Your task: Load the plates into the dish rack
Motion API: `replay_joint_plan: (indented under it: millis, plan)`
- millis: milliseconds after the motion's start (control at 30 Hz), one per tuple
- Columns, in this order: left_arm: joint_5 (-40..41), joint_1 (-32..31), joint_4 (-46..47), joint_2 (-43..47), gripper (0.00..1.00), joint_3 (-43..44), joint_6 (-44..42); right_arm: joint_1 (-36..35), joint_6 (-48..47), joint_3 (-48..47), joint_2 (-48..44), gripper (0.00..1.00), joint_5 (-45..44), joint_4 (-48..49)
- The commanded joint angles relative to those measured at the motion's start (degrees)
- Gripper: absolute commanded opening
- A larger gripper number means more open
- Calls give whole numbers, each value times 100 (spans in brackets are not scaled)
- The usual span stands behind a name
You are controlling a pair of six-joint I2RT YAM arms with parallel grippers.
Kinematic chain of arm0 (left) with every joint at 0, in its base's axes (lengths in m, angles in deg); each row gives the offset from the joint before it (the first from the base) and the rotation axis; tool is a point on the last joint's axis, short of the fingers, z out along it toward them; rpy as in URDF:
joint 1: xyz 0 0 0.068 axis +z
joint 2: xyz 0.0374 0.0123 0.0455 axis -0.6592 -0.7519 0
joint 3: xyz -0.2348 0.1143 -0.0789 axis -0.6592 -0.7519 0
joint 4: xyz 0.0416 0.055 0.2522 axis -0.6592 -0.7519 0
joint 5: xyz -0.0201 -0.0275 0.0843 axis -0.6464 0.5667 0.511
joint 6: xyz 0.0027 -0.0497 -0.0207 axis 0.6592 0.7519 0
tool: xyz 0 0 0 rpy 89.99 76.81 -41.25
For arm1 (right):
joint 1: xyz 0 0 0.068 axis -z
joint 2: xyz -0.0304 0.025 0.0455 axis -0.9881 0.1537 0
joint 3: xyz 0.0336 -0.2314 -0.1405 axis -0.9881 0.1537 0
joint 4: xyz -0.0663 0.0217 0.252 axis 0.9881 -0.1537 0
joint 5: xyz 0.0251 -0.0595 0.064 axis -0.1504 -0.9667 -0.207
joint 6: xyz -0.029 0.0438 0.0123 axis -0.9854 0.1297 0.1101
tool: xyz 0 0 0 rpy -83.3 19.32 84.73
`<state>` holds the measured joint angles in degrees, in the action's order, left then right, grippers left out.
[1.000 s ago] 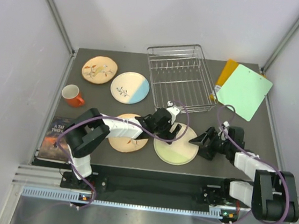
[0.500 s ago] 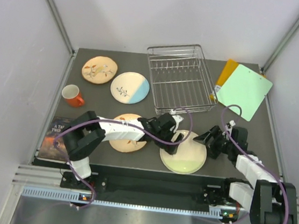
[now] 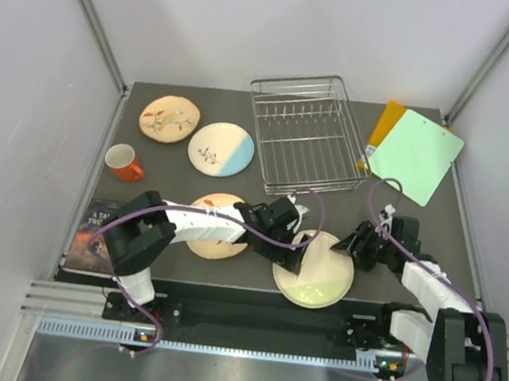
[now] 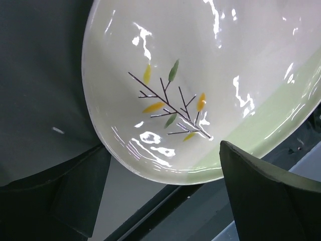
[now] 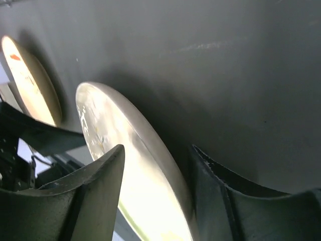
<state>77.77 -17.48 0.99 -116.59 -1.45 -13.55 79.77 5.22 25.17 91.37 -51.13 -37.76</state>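
The cream and pale green plate [image 3: 318, 276] with a leaf sprig lies at the table's front edge, its near part over the edge. It also shows in the left wrist view [image 4: 200, 60] and the right wrist view [image 5: 108, 113]. My left gripper [image 3: 292, 250] [image 4: 160, 150] is open, its fingers wide apart at the plate's left rim. My right gripper [image 3: 355, 250] [image 5: 156, 148] is half closed and straddles the right rim, one finger above and one below. The dish rack [image 3: 305, 132] stands empty at the back. Three other plates lie flat: tan [image 3: 166, 118], white-and-blue [image 3: 222, 148], and tan [image 3: 212, 238] partly under my left arm.
A red cup [image 3: 125, 163] stands at the left, with a book [image 3: 98, 228] at the front left corner. A green board [image 3: 417, 156] lies over an orange board [image 3: 386, 123] at the back right. White walls close in the table.
The cream and green plate has slid right and toward the front edge. Both grippers have moved with it and stayed at its left and right rims.
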Motion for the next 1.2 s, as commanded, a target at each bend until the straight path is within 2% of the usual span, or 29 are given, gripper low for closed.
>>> replay_joint_plan:
  millis: [0,100,267,500,567,600,700,733,867,933,1100,1167]
  plan:
    - [-95,299,533,-240,94,493,-89,-213,-380,-727,493,53,714,-96]
    - [-95,493,489,-381,94,634,-256,-213,-522,-1079,1064,50,1223,61]
    - [-60,633,559,-495,94,880,-414,-213,-724,-1352,1794,54,1944,220]
    - [-323,669,638,-566,94,907,-415,-213,-382,-747,1102,44,1796,799]
    - [-368,669,664,-574,94,889,-406,-213,-216,-641,917,40,1761,1282]
    - [-394,660,682,-574,94,889,-397,-230,-136,-510,777,37,1778,1449]
    - [-394,651,726,-566,94,828,-406,-265,-21,-403,513,16,1822,1793]
    - [-386,651,735,-548,94,810,-414,-266,-82,-420,433,0,1831,1741]
    - [-325,651,613,-391,95,827,-704,-265,-407,-482,11,0,2173,1767]
    - [-167,660,446,-285,96,1011,-1142,-266,-400,-509,-139,0,2559,2030]
    - [-16,897,-572,523,99,1530,-2406,-143,-241,-842,-227,0,3358,2215]
    - [149,1072,-732,1004,99,1645,-2637,-142,29,-851,-227,0,3605,2522]
